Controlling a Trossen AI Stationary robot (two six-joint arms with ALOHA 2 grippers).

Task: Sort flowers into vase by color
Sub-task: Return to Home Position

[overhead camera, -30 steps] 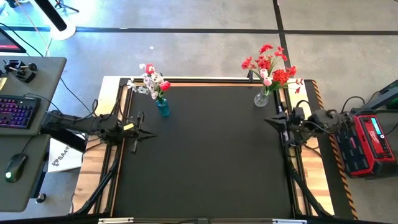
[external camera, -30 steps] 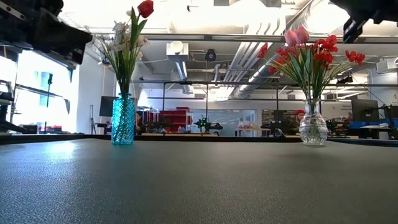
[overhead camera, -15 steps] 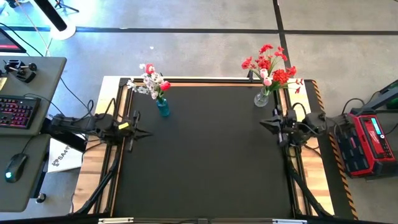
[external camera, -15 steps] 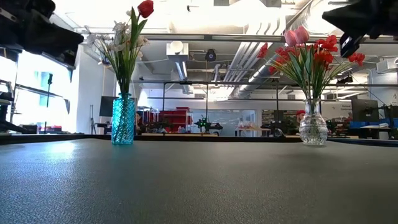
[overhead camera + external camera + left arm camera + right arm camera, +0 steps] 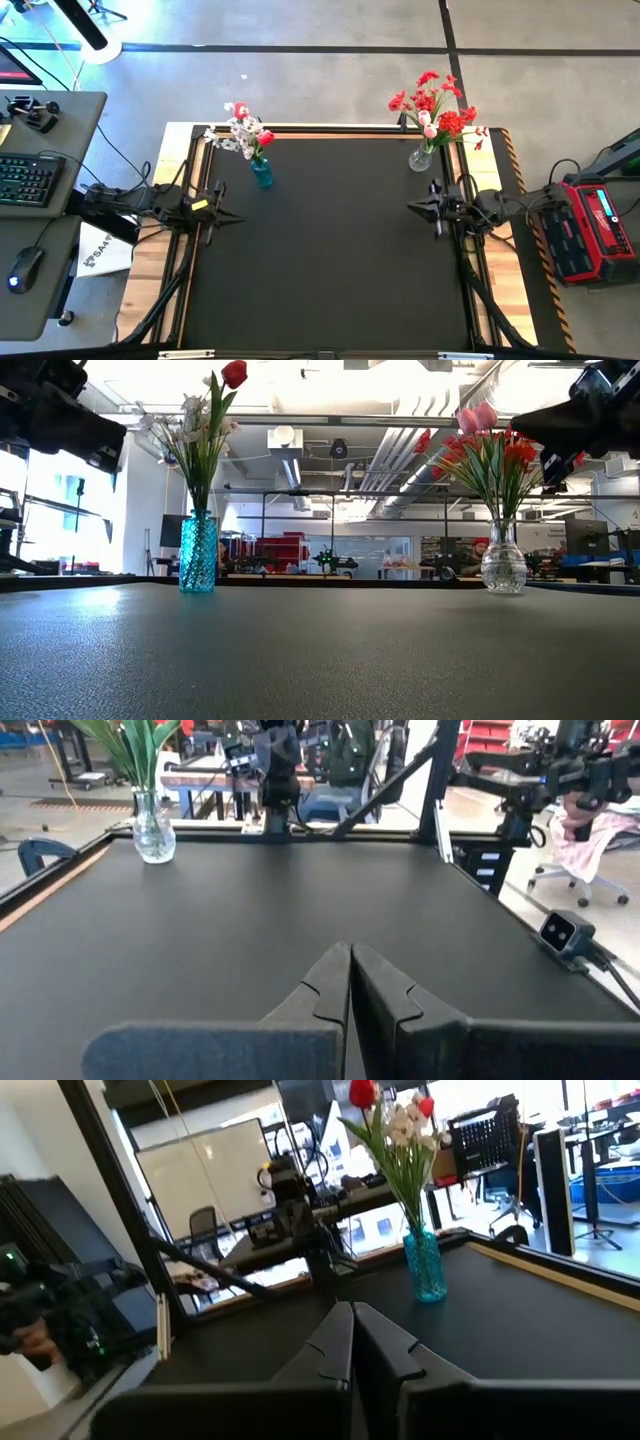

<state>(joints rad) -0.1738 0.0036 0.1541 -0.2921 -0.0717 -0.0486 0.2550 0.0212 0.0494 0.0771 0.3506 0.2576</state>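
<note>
Flowers [image 5: 436,105] are held in blue vase [image 5: 262,176] and clear vase [image 5: 421,158].
Left gripper [image 5: 234,217] and right gripper [image 5: 413,207] are held closed, empty, over table [image 5: 340,270] sides.

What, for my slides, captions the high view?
Left gripper, right gripper shut near table sides; blue vase: white, red flowers; clear vase: red, pink.

The left arm [image 5: 115,200] and right arm [image 5: 500,207] are presenting matte black jointed links — black cables are looping along both. A yellow marking [image 5: 204,203] is showing near the left wrist. The left gripper [image 5: 349,955] and right gripper [image 5: 352,1312] are showing dark, tapering, notched fingers.
</note>
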